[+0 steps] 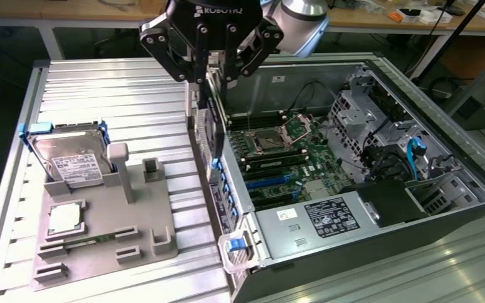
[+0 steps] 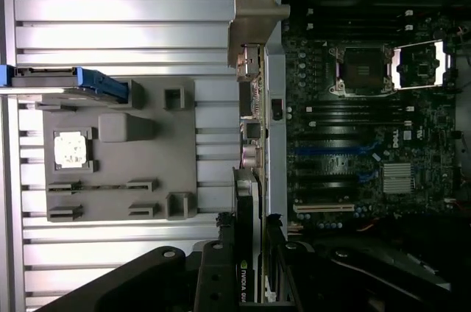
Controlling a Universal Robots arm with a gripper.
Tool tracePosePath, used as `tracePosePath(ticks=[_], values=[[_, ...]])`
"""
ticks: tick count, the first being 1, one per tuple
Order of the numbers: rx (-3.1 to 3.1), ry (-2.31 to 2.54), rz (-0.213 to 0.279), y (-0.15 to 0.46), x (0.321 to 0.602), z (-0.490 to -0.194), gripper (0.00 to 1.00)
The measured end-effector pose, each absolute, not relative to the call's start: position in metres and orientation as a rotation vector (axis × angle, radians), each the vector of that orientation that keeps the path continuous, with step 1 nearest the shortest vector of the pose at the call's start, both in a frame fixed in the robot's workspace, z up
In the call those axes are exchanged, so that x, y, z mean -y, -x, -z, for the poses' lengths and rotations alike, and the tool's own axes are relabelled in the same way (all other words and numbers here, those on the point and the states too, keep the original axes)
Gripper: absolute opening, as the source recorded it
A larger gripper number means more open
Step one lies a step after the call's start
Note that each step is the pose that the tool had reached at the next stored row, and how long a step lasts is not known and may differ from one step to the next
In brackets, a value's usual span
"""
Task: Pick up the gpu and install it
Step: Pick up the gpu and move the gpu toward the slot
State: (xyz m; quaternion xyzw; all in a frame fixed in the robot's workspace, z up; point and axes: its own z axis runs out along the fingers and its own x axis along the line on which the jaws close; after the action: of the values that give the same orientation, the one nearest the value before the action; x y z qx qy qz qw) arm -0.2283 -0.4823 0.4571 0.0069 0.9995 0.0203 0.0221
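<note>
At the top centre of the exterior view the arm points straight down, its gripper [image 1: 215, 74] clamped on the upper edge of the gpu [image 1: 209, 123]. The card hangs upright and edge-on, a thin dark slab with NVIDIA lettering [image 2: 243, 286]. It sits at the open computer case's [image 1: 377, 265] left wall, beside the motherboard [image 1: 310, 148].

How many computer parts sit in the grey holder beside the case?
3: hard drive at the far end, processor chip in the middle, memory stick nearest the camera. Others may be hidden.
</note>
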Motion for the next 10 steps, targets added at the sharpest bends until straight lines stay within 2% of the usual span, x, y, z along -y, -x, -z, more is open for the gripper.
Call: tracePosePath(ticks=[10], values=[[-3.097, -0.021, -0.063, 0.205, 0.482, -0.457, 0.27]])
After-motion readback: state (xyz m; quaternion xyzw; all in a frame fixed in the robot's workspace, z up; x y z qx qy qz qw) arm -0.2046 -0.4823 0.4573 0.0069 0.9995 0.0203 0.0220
